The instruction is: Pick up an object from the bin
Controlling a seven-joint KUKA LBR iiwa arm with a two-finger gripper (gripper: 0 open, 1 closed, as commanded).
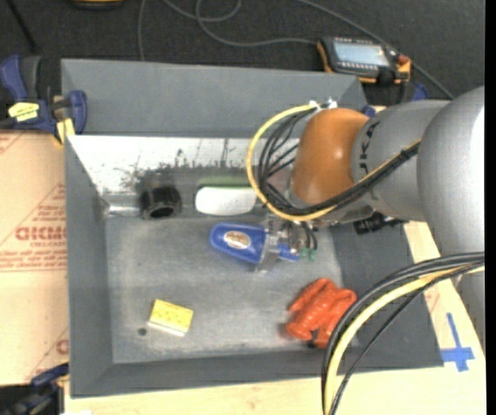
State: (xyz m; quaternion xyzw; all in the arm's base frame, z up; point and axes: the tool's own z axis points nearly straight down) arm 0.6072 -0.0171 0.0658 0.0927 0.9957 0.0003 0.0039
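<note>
My gripper (280, 247) reaches down into the middle of the bin, its metal fingertips at the right end of a blue oval thing (235, 240) with a pale patch on it. Whether the fingers touch it I cannot make out. Just behind it, against the back wall, lies a white oblong thing (225, 201) with a green edge. An orange-red lumpy toy (319, 309) lies to the front right of the gripper.
A black ring-shaped part (160, 201) sits at the back left by the wall. A small yellow block (171, 316) lies at the front left. The arm with its orange cover and looped cables overhangs the bin's right half.
</note>
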